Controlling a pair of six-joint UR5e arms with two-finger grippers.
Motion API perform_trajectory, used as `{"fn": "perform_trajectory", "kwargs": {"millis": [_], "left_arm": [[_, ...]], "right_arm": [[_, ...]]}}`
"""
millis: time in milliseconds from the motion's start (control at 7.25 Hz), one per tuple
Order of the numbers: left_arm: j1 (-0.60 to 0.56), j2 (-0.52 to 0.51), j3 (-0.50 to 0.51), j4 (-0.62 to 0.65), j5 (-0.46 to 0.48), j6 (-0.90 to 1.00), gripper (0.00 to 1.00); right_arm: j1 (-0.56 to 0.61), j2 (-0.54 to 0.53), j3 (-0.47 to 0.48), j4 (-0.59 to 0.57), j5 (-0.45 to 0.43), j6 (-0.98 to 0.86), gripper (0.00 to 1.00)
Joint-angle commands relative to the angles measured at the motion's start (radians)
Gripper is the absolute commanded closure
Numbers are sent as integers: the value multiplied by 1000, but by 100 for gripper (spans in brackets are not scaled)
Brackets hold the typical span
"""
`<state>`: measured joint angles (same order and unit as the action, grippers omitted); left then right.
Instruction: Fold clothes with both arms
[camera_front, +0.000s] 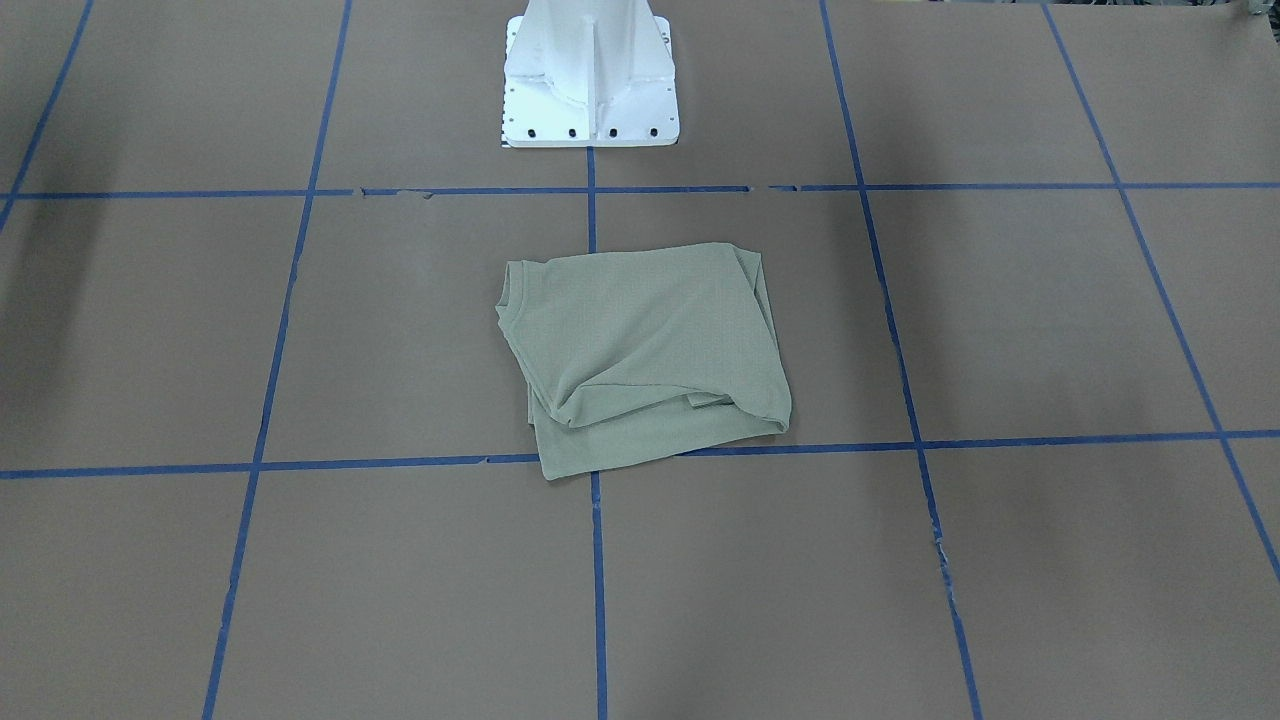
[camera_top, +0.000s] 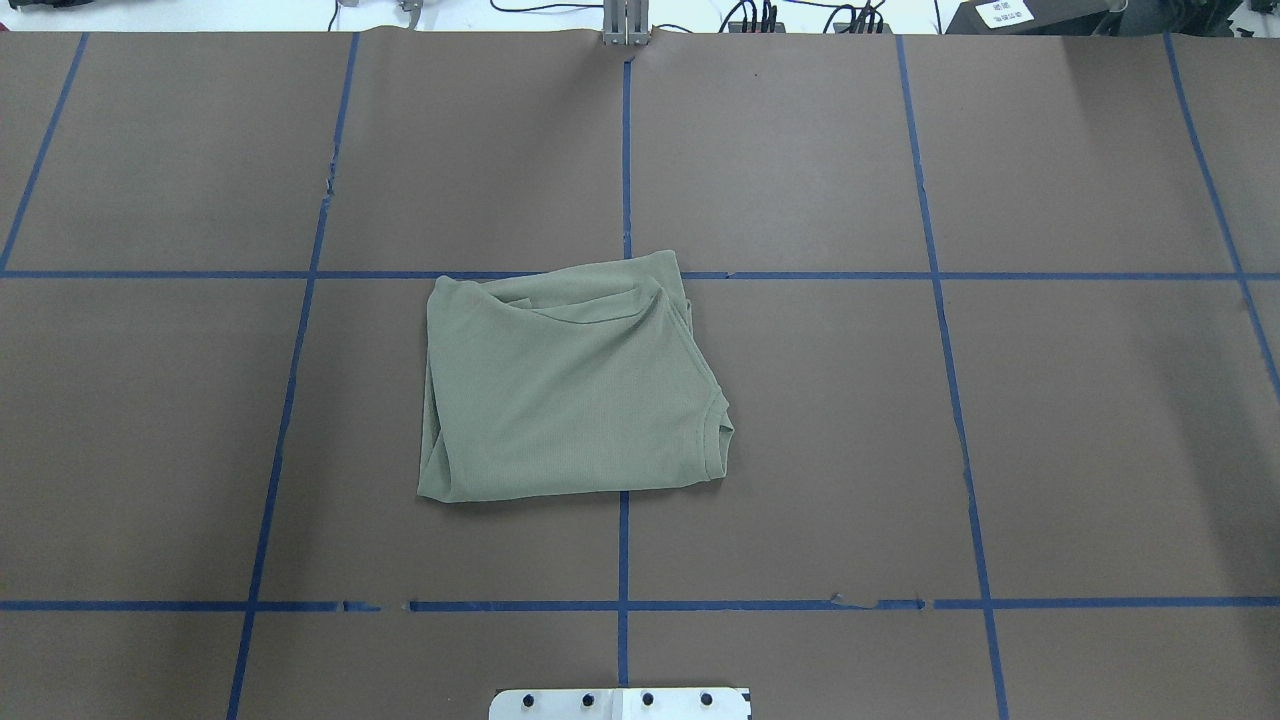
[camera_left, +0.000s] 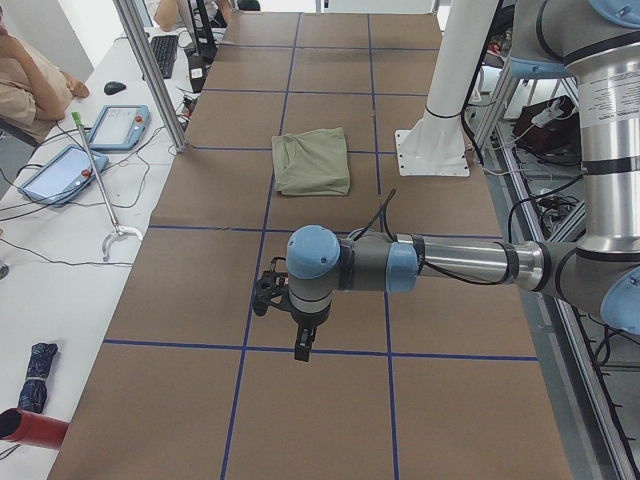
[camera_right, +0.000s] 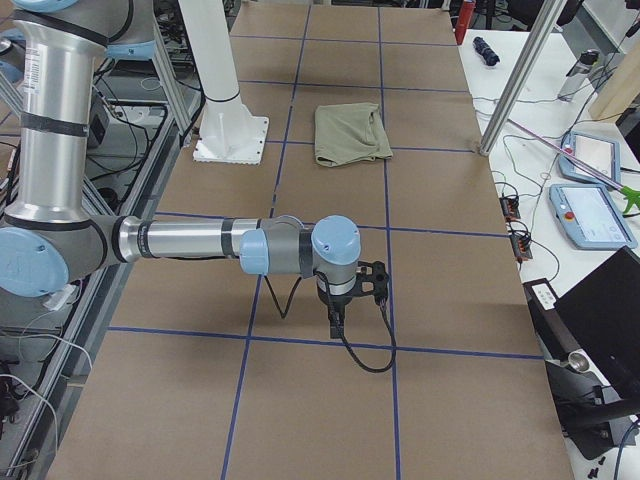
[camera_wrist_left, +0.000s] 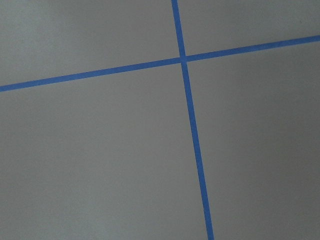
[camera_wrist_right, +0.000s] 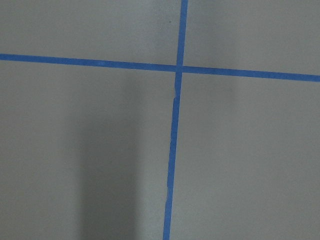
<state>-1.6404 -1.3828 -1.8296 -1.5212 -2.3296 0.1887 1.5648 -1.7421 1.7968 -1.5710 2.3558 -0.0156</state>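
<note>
Over the tape-gridded brown table (camera_top: 1100, 450) the left arm (camera_left: 450, 262) and right arm (camera_right: 190, 240) stretch low at opposite ends, well apart from the folded green shirt (camera_top: 570, 390) lying near the white pedestal (camera_front: 590, 90), and I cannot tell how far the fingers of the left gripper (camera_left: 302, 348) or right gripper (camera_right: 335, 324) are spread.

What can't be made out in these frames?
Left gripper: shows only in the left side view, too small to tell open or shut.
Right gripper: likewise, only in the right side view.
Shirt: sleeves hidden by its own folds, every view.
Wrist views: only table, no fingers.
</note>
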Motion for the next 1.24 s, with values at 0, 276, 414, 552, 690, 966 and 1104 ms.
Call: {"fn": "perform_trajectory", "kwargs": {"millis": [0,276,414,552,690,966,1104], "left_arm": [[1,-1,6,-2,1,5,0],[1,2,-2,-1,0,5,0],[2,4,-3,-2,-2,5,0],[2,4,-8,-2,-4,5,0],[2,5,-8,0,-4,6,0],[1,5,-8,0,-4,6,0],[1,5,-7,0,-4,6,0]], "right_arm": [[-6,-10,-19,11,78,3,0],[-5,-11,-13,12,57,6,0],[-5,-13,-14,14,50,5,0],[-5,-14,-10,14,27,5,0],[-5,-13,-10,11,23,-6,0],[-5,-11,-8,9,1,-10,0],[-5,-10,-7,9,-6,-12,0]]}}
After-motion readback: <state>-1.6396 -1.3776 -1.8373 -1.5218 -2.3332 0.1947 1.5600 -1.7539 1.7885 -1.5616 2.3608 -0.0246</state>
